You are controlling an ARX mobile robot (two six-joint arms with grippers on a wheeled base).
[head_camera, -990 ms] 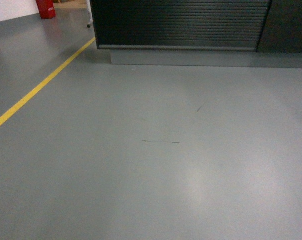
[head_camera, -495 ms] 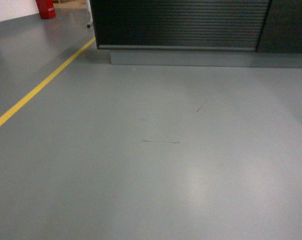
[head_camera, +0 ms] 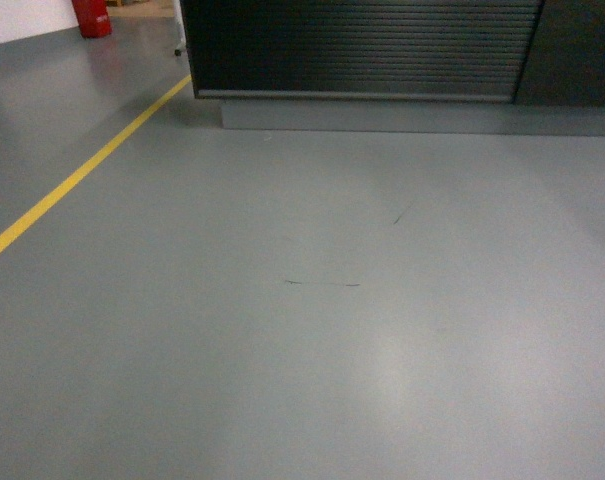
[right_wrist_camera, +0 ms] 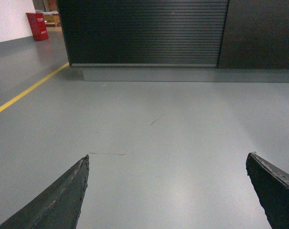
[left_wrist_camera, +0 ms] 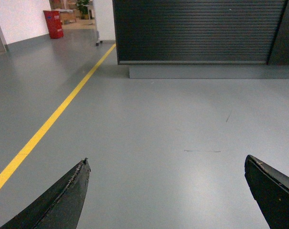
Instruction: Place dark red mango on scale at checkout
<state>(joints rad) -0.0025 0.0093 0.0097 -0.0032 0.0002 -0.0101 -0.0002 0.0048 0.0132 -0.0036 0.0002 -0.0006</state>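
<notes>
The checkout (head_camera: pixel 362 50) shows only its dark ribbed front panel, at the top of the head view, and again as the checkout (left_wrist_camera: pixel 197 31) and the checkout (right_wrist_camera: pixel 144 31) in both wrist views. Its top is out of view. The dark red mango and the scale are out of view. My left gripper (left_wrist_camera: pixel 166 160) hangs open over bare grey floor, nothing between its fingers. My right gripper (right_wrist_camera: pixel 167 156) is open too and empty. Neither gripper appears in the head view.
A yellow floor line (head_camera: pixel 77 175) runs diagonally on the left, toward the counter's left corner. A red bin (head_camera: pixel 92 17) stands far back left by a white wall. A grey plinth (head_camera: pixel 412 115) runs under the counter. Grey floor (head_camera: pixel 312 330) lies ahead.
The view has hardly shifted; the counter sits in the same place in the head view. Both grippers are out of that view throughout.
</notes>
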